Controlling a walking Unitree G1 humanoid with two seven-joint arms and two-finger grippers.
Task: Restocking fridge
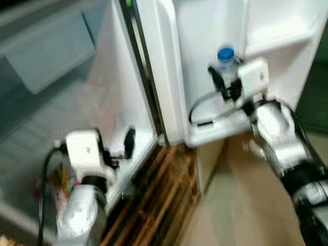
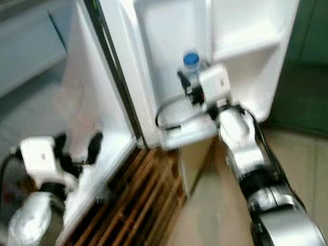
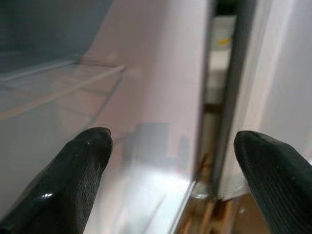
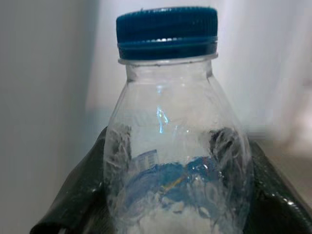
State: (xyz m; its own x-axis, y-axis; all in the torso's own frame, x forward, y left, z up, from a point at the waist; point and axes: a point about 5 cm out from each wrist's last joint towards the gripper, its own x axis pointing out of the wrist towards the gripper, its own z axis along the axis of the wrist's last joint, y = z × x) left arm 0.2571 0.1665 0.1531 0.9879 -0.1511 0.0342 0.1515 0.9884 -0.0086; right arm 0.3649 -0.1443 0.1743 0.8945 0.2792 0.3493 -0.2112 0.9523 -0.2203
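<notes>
Gripping one bottle [image 4: 178, 161], apparently upright, the right pincer [image 1: 227, 83]

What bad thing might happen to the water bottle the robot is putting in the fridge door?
The right gripper holds the clear bottle by its smooth sides, so it might slip and fall. The door shelf sits low beneath it; let go too early and the bottle may tip over. The left gripper hangs open by the fridge wall and might bump it.
</notes>
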